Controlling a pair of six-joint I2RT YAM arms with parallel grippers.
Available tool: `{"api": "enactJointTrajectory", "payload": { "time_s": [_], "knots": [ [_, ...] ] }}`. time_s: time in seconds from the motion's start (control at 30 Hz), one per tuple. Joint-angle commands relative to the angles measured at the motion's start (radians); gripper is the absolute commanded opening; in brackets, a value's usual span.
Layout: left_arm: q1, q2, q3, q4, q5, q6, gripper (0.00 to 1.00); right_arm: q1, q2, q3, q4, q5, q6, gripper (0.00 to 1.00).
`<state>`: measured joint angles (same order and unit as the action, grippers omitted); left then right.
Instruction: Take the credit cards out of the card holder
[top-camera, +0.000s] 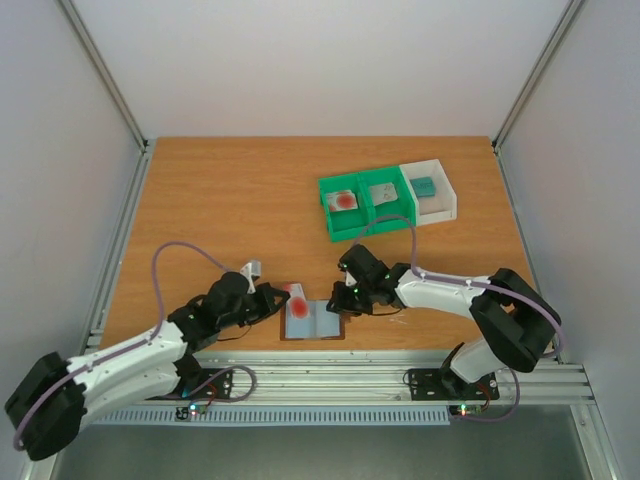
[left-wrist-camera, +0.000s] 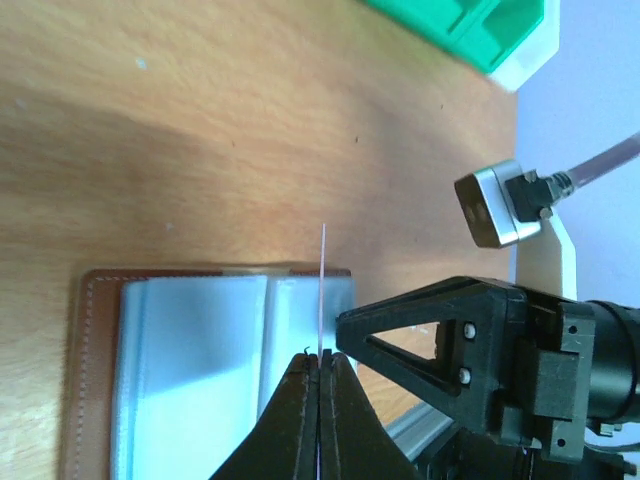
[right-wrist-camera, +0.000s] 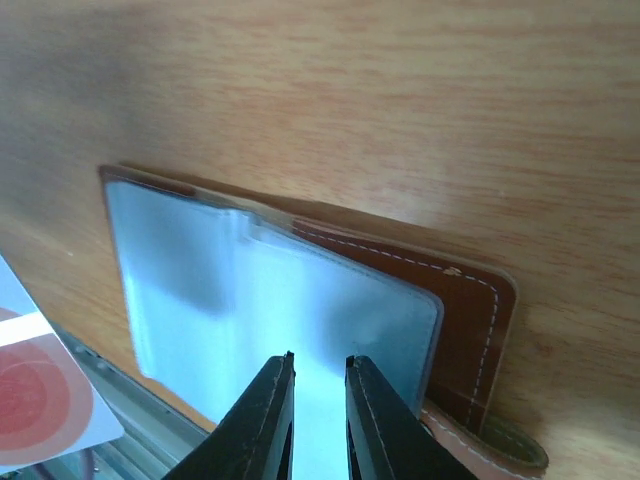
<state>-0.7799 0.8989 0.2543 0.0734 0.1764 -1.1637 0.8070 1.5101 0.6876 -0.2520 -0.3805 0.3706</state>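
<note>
When looking down from above, find the card holder (top-camera: 318, 325) spread open on the wooden table (top-camera: 220, 200) near its front edge, grey-blue inner faces up. Note the left gripper (top-camera: 284, 300) pinched tight on a pale card (top-camera: 297, 297), held just above the holder's left part and seen edge-on as a thin line from the left wrist. See red rings and a white stripe on that card; cannot make out any print at this size. Find the right gripper (top-camera: 339, 302) over the holder's right side, fingers (right-wrist-camera: 265, 420) a narrow slit apart with nothing between; touching or hovering, cannot tell. Farther back, spot a green tray (top-camera: 350, 228) with a red-blotted card (top-camera: 343, 199) in its left compartment and a grey card (top-camera: 382, 192) in its right, and beside it a white tray (top-camera: 435, 215) with a teal card (top-camera: 424, 186).
</note>
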Motion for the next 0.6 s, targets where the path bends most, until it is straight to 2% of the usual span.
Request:
{"api": "enactJointTrajectory", "payload": {
  "time_s": [0.0, 0.2, 0.37, 0.57],
  "knots": [
    [0.007, -0.131, 0.030, -0.178, -0.142, 0.058, 0.00, 0.008, -0.071, 0.047, -0.033, 0.084, 0.022, 0.16],
    [0.009, -0.270, 0.039, -0.229, -0.161, 0.060, 0.00, 0.007, -0.212, 0.034, 0.008, 0.096, 0.067, 0.22],
    [0.009, -0.396, 0.011, -0.197, -0.192, 0.014, 0.00, 0.012, -0.284, -0.009, 0.114, 0.065, 0.151, 0.27],
    [0.009, -0.486, 0.012, -0.162, -0.213, -0.025, 0.00, 0.014, -0.291, 0.004, 0.184, -0.007, 0.218, 0.43]
  ]
}}
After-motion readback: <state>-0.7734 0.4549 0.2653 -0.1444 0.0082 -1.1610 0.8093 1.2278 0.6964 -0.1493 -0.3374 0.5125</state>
